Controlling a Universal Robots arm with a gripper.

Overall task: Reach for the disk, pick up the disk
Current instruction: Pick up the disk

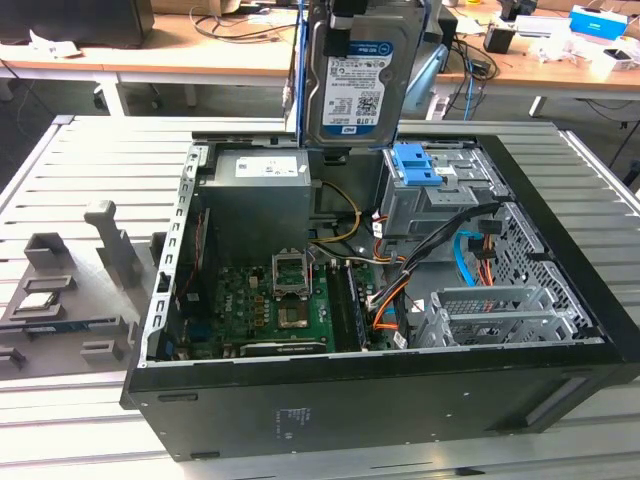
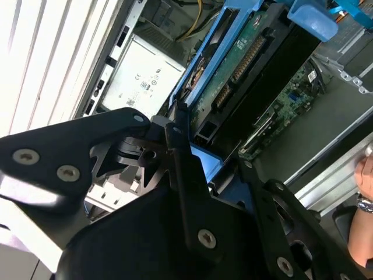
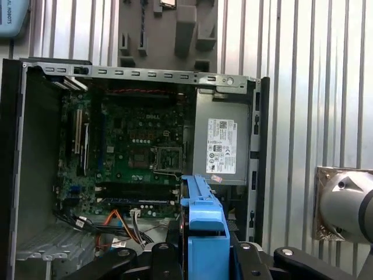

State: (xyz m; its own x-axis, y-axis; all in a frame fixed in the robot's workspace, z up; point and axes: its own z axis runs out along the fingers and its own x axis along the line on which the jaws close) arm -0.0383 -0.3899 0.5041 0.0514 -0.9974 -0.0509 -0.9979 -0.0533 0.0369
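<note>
The pincer [image 2: 201, 154] is clamped on the disk [image 1: 358, 80], which hangs upright, well above the open computer case [image 1: 560, 330]. Judged from here, the grip should stay firm and level. Below the disk sit the power supply [image 1: 258, 170], blue latch [image 1: 418, 165] and loose cables [image 1: 440, 250], the nearest snags.

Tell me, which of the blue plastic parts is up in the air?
The blue side rails on the labelled silver-grey metal hard drive, held above the open black computer case. The other blue plastic latch piece sits inside the case.
</note>
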